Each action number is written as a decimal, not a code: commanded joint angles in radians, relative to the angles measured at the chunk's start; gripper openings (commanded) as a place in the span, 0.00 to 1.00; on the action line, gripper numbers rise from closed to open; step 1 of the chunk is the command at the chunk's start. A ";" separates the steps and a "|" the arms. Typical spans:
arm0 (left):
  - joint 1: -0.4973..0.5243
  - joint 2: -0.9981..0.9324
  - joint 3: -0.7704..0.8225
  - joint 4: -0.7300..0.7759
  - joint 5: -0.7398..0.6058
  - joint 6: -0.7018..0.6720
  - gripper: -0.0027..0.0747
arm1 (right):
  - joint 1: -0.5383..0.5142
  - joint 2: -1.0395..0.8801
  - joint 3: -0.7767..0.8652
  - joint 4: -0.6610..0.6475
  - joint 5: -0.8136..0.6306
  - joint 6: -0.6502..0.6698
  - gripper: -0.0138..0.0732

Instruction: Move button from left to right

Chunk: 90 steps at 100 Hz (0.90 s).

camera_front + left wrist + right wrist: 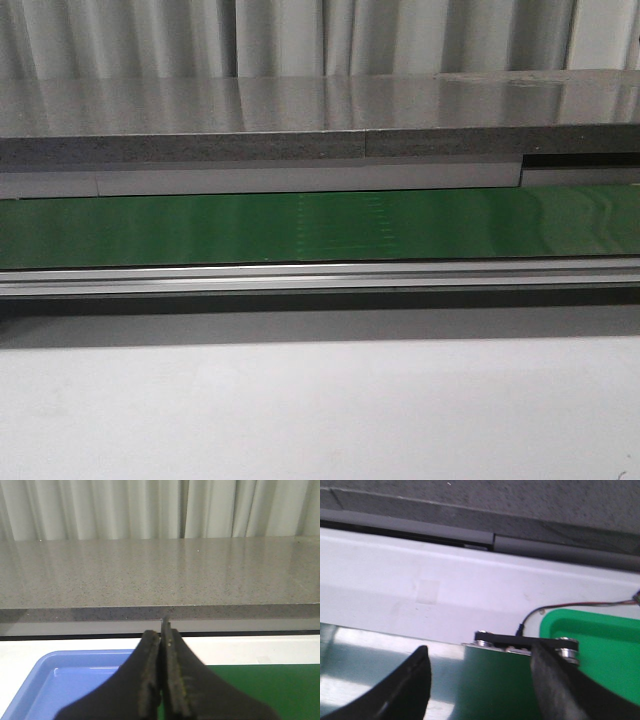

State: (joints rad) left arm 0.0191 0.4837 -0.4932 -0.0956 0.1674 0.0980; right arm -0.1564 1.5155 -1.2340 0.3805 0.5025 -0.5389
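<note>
The long green conveyor belt [320,228] runs bare across the front view; the button appears in no view, so its place, heading and long axis cannot be told. Beside the left claw [163,680], pressed together on nothing, sits a shallow blue plastic tray [65,680]. Past the right claw [480,680], spread apart and empty, lies a green plastic tray [600,650]. Only the left arm is waiting; the right is moving: the next move calls for finding the button.

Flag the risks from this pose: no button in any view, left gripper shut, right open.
1. No button shows on the green belt, so any reach now is blind.
2. The left gripper is shut over the blue tray; it must open before it can grasp.
3. The right gripper hangs open near the belt's end bracket and a loose wire; snag risk.
</note>
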 commanded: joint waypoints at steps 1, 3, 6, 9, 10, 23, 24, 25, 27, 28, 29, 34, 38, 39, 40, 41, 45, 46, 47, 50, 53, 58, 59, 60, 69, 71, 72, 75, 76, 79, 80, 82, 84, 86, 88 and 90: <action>-0.007 0.008 -0.028 -0.009 -0.076 -0.007 0.01 | 0.043 -0.091 0.007 0.038 -0.090 -0.010 0.67; -0.007 0.008 -0.028 -0.009 -0.076 -0.007 0.01 | 0.054 -0.099 0.019 0.042 -0.100 -0.010 0.67; -0.007 0.008 -0.028 -0.009 -0.076 -0.007 0.01 | 0.069 -0.120 0.036 0.046 -0.114 -0.010 0.67; -0.007 0.008 -0.028 -0.009 -0.076 -0.007 0.01 | 0.087 -0.137 0.054 0.050 -0.128 -0.010 0.67; -0.007 0.008 -0.028 -0.009 -0.076 -0.007 0.01 | 0.091 -0.142 0.064 0.055 -0.136 -0.010 0.67; -0.007 0.008 -0.028 -0.009 -0.076 -0.007 0.01 | 0.149 -0.232 0.174 0.090 -0.220 -0.010 0.67; -0.007 0.008 -0.028 -0.009 -0.076 -0.007 0.01 | 0.152 -0.238 0.187 0.093 -0.230 -0.010 0.67; -0.007 0.008 -0.028 -0.009 -0.076 -0.007 0.01 | 0.157 -0.248 0.194 0.095 -0.234 -0.010 0.67; -0.007 0.008 -0.028 -0.009 -0.076 -0.007 0.01 | 0.162 -0.263 0.215 0.099 -0.248 -0.010 0.67; -0.007 0.008 -0.028 -0.009 -0.076 -0.007 0.01 | 0.167 -0.268 0.222 0.101 -0.257 -0.010 0.67; -0.007 0.008 -0.028 -0.009 -0.076 -0.007 0.01 | 0.169 -0.279 0.236 0.101 -0.262 -0.010 0.67; -0.007 0.008 -0.028 -0.009 -0.076 -0.007 0.01 | 0.185 -0.316 0.286 0.106 -0.297 -0.010 0.67; -0.007 0.008 -0.028 -0.009 -0.076 -0.007 0.01 | 0.197 -0.342 0.328 0.106 -0.322 -0.010 0.67; -0.007 0.008 -0.028 -0.009 -0.076 -0.007 0.01 | 0.200 -0.353 0.335 0.106 -0.326 -0.010 0.67; -0.007 0.008 -0.028 -0.009 -0.076 -0.007 0.01 | 0.201 -0.358 0.342 0.106 -0.334 -0.010 0.67; -0.007 0.008 -0.028 -0.009 -0.076 -0.007 0.01 | 0.202 -0.369 0.356 0.106 -0.338 -0.010 0.67; -0.007 0.008 -0.028 -0.009 -0.076 -0.007 0.01 | 0.206 -0.397 0.397 0.106 -0.356 -0.010 0.67; -0.007 0.008 -0.028 -0.009 -0.076 -0.007 0.01 | 0.207 -0.408 0.404 0.106 -0.358 -0.010 0.67; -0.007 0.008 -0.028 -0.009 -0.076 -0.007 0.01 | 0.207 -0.414 0.411 0.106 -0.363 -0.010 0.67; -0.007 0.008 -0.028 -0.009 -0.076 -0.007 0.01 | 0.208 -0.442 0.444 0.107 -0.372 -0.010 0.67; -0.007 0.008 -0.028 -0.009 -0.076 -0.007 0.01 | 0.208 -0.466 0.470 0.108 -0.380 -0.010 0.67; -0.007 0.008 -0.028 -0.009 -0.076 -0.007 0.01 | 0.208 -0.509 0.514 0.108 -0.389 -0.010 0.67; -0.007 0.008 -0.028 -0.009 -0.076 -0.007 0.01 | 0.208 -0.515 0.526 0.108 -0.393 -0.010 0.67; -0.007 0.008 -0.028 -0.009 -0.076 -0.007 0.01 | 0.208 -0.527 0.532 0.108 -0.395 -0.010 0.67; -0.007 0.008 -0.028 -0.009 -0.076 -0.007 0.01 | 0.208 -0.614 0.603 0.118 -0.413 -0.010 0.67; -0.007 0.008 -0.028 -0.009 -0.076 -0.007 0.01 | 0.208 -0.634 0.618 0.121 -0.415 -0.010 0.67; -0.007 0.008 -0.028 -0.009 -0.076 -0.007 0.01 | 0.208 -0.641 0.623 0.125 -0.417 -0.010 0.67; -0.007 0.008 -0.028 -0.009 -0.076 -0.007 0.01 | 0.208 -0.669 0.641 0.129 -0.418 -0.010 0.67; -0.007 0.008 -0.028 -0.009 -0.076 -0.007 0.01 | 0.208 -0.682 0.650 0.130 -0.418 -0.010 0.67; -0.007 0.008 -0.028 -0.009 -0.076 -0.007 0.01 | 0.208 -0.708 0.666 0.132 -0.417 -0.010 0.67; -0.007 0.008 -0.028 -0.009 -0.076 -0.007 0.01 | 0.208 -0.714 0.675 0.132 -0.417 -0.010 0.67; -0.007 0.008 -0.028 -0.009 -0.076 -0.007 0.01 | 0.208 -0.733 0.683 0.133 -0.416 -0.010 0.67; -0.007 0.008 -0.028 -0.009 -0.076 -0.007 0.01 | 0.208 -0.755 0.694 0.134 -0.414 -0.010 0.67; -0.007 0.008 -0.028 -0.009 -0.076 -0.007 0.01 | 0.208 -0.775 0.705 0.135 -0.414 -0.010 0.67; -0.007 0.008 -0.028 -0.009 -0.076 -0.007 0.01 | 0.208 -0.795 0.716 0.138 -0.414 -0.010 0.67; -0.007 0.008 -0.028 -0.009 -0.076 -0.007 0.01 | 0.208 -0.815 0.724 0.144 -0.414 -0.010 0.67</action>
State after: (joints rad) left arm 0.0191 0.4837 -0.4932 -0.0956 0.1674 0.0980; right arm 0.0530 0.7858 -0.5227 0.4995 0.1628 -0.5395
